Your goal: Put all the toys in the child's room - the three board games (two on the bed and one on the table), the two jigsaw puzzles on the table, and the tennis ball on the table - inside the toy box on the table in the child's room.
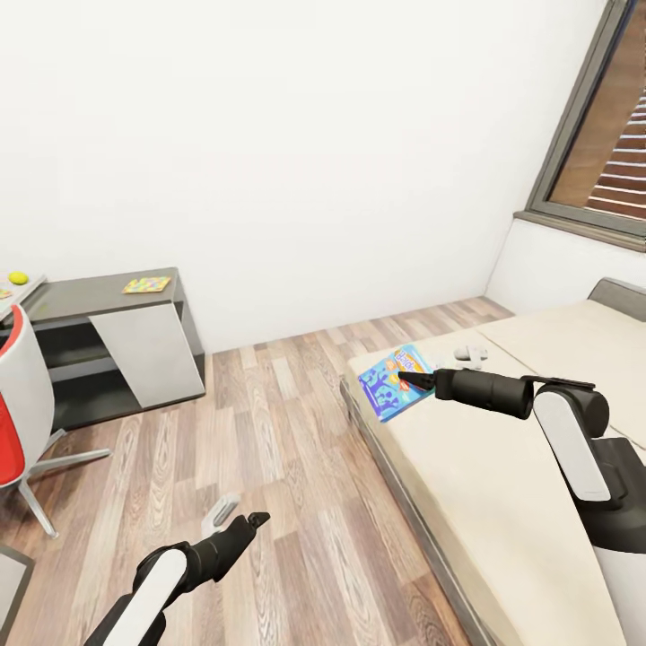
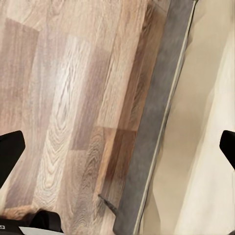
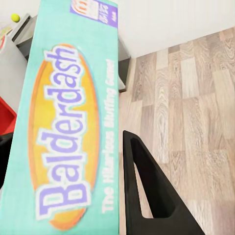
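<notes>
**Right gripper clamped on board game at bed corner**

Head view: right gripper (image 1: 415, 380) at centre-right, closed on the blue board game (image 1: 396, 380) at the corner of the bed (image 1: 502, 502). Left gripper (image 1: 254, 519) lower left over wood floor (image 1: 296, 431); can't tell its spread here. Tennis ball (image 1: 18, 277) on the table (image 1: 27, 292), far left edge.

Left wrist view: fingertips (image 2: 10, 154) wide apart, floor and bed edge between them.

Right wrist view: Balderdash box (image 3: 68, 122) fills the left half, black finger (image 3: 147, 196) against its edge.

Beige bed (image 1: 502, 502) with a blue board game (image 1: 392, 381) near its foot corner; yellow ball (image 1: 18, 278) on the table (image 1: 99, 294).
</notes>
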{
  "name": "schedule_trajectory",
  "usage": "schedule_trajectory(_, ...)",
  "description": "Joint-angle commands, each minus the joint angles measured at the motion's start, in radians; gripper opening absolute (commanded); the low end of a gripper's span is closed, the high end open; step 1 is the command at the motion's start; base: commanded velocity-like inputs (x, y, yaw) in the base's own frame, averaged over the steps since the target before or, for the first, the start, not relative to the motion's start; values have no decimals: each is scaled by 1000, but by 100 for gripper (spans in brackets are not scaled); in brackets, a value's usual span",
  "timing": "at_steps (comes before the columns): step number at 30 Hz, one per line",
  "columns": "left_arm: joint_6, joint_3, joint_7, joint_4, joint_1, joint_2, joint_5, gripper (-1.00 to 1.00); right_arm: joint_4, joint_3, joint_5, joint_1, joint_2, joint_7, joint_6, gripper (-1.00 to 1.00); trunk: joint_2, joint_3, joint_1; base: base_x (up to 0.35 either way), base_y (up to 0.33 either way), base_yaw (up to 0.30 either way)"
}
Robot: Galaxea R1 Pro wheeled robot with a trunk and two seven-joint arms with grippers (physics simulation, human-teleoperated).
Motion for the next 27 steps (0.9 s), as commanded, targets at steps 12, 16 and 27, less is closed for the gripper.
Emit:
schedule_trajectory(12,-1,-2,10,-1,0,1,9,100,0,-2,10,0,-1,11,2,-100,84,50,-46,0,0,0)
schedule_trajectory(16,-1,-2,10,-1,0,1,9,100,0,-3,10,1,-1,12,2,-100,112,63,-61,0,0,0)
schedule_trajectory(27,-1,-3,11,0,-1,-6,9,100,0,1,9,3,-3,11,2,-100,189,98,-104,0,0,0)
